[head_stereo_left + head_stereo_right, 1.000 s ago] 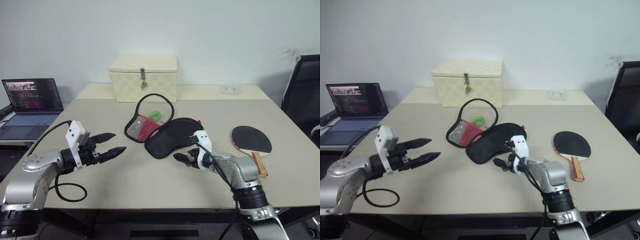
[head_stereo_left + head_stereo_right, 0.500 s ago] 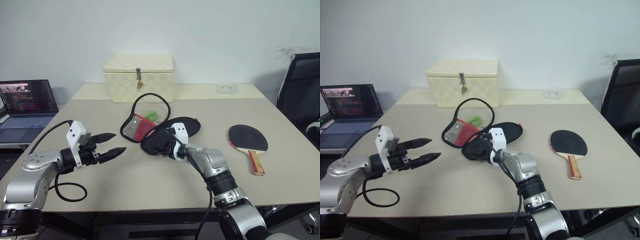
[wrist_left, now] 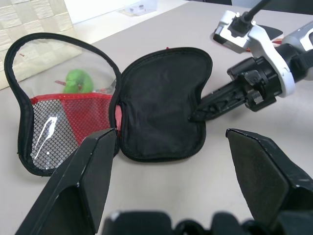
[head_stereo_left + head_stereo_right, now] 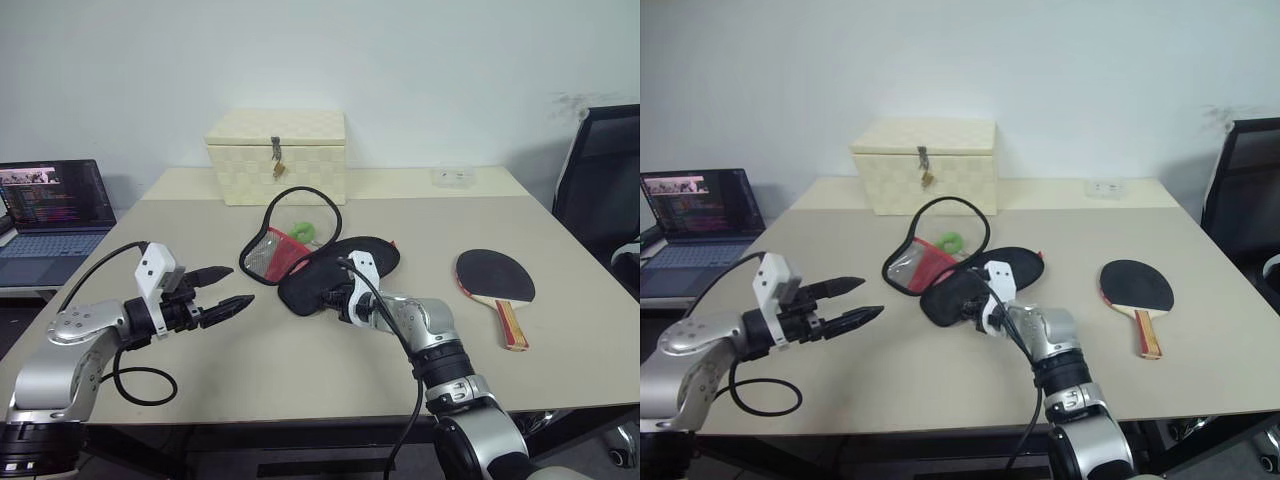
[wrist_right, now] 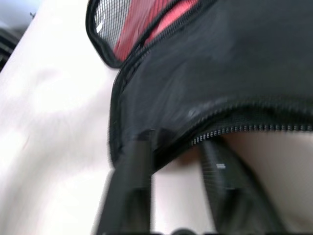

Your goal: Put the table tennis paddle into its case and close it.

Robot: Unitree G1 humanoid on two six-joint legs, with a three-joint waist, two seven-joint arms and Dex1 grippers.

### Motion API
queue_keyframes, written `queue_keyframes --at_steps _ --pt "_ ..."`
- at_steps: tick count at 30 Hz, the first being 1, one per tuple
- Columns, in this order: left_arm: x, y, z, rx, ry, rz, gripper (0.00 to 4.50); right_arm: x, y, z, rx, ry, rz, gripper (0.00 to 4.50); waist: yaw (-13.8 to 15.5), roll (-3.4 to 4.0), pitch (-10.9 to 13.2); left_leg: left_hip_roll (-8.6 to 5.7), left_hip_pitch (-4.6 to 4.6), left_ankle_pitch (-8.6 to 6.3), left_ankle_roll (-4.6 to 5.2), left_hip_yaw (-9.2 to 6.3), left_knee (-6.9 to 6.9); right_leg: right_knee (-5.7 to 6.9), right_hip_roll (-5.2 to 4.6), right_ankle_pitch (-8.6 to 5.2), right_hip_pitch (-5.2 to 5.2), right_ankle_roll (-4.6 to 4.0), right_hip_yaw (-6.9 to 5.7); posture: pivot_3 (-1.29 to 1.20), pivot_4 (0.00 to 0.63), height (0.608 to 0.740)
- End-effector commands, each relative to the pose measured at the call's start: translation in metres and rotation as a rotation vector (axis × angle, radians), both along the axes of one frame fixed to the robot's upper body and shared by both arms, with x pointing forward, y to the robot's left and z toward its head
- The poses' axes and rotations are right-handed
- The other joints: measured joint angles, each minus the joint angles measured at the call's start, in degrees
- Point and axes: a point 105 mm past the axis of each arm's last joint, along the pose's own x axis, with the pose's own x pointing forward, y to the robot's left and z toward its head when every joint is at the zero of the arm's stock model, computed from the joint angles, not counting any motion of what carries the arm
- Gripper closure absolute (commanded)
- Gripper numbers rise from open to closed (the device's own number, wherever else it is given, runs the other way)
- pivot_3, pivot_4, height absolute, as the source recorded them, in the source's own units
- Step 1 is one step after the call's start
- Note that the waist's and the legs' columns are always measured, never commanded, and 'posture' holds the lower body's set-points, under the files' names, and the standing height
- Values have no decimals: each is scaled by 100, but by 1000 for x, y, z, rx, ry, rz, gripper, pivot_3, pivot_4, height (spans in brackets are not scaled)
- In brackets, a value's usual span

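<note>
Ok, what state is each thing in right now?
Case: unzipped, spread open flat on the table.
Paddle: out of the case, flat on the table, black face up.
Box: lid shut.
Laptop: open, screen lit.
Left end effector: open, holding nothing.
Right end effector: at the case's edge.

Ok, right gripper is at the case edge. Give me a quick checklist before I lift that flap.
1. Right gripper at the rim of the case: ok, fingertips at the zipper edge.
2. Edge actually pinched: cannot tell, fingers look nearly shut but the hold is not clear.
3. Case unzipped, lying open: ok, mesh half spread beside the black half.
4. Paddle free on the table: ok, apart from the case.
5. Left gripper open and clear of the case: ok.
6. Green ball behind the mesh half: cannot tell if it will obstruct.
</note>
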Motion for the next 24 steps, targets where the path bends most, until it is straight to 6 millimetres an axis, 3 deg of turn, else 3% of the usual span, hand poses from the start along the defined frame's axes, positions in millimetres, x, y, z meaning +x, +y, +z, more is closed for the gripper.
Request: queue_keyframes --at_steps 1,4,9,20,24 --pt "0 -7 11 14 -59 -23 584 -11 23 16 77 -26 50 4464 0 0 0 0 0 0 0 0 0 0 0 0 0 0 0 0 150 740" --pt "-1 -9 11 11 -63 -31 584 -13 21 18 88 -22 60 4464 0 0 0 0 0 0 0 1 0 0 0 0 0 0 0 0 150 740" --pt "-3 -14 11 9 -61 -52 584 -21 0 18 74 -4 85 4464 1 0 0 -1 -1 0 0 -2 -3 -2 0 0 0 0 0 0 150 740" --pt "-5 -39 5 7 -41 -157 584 -54 -93 1 -144 61 139 4464 37 3 2 -5 -13 0 1 3 -2 -8 -1 -2 0 -1 0 0 150 740" --pt "-4 -44 6 6 -41 -179 584 -55 -114 2 -212 57 153 4464 29 2 1 -3 -12 0 1 8 0 -8 2 -3 -1 1 -2 0 150 740"
